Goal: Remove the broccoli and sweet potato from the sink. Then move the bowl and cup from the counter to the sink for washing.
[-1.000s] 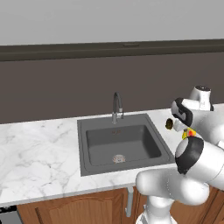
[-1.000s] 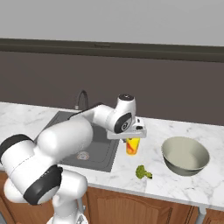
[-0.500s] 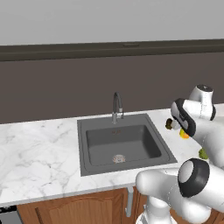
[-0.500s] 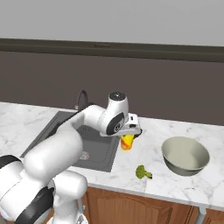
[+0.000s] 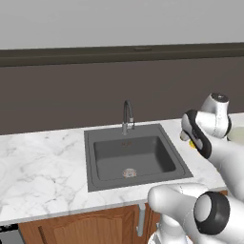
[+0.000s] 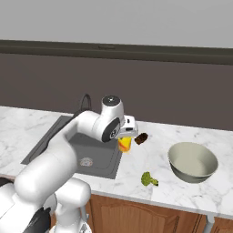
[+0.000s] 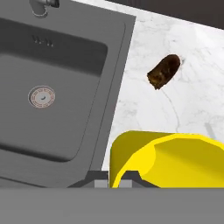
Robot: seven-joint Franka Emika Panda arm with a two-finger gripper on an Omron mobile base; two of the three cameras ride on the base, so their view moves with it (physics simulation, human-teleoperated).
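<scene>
One of each thing is on show: one cup (image 6: 124,144), one bowl (image 6: 193,162), one broccoli (image 6: 147,179), one sweet potato (image 6: 141,138), one sink (image 5: 135,156).

The tool (image 6: 128,134) is closed tight on the rim of the yellow cup and holds it lifted, just over the counter (image 6: 173,191) at the sink's right edge (the drain (image 7: 41,96) and faucet (image 5: 127,114) mark the basin plainly). In the hand view the cup sits at 5 o'clock, its wall pinched at the very bottom of the picture between the dark fingertips (image 7: 97,179), its open mouth turned toward 3 o'clock. Whether anything lies inside it cannot be told.

The sink is a bare dark basin with nothing in it but its drain. The bowl stands upright on the counter, well apart from the sink, at 3 o'clock from the cup in the right base view; its pale inside holds nothing.

The sweet potato lies on the marble just beside the cup, at about 2 o'clock from it in the right base view. The broccoli lies nearer the counter's front edge, at 5 o'clock from the cup and between it and the bowl.
</scene>
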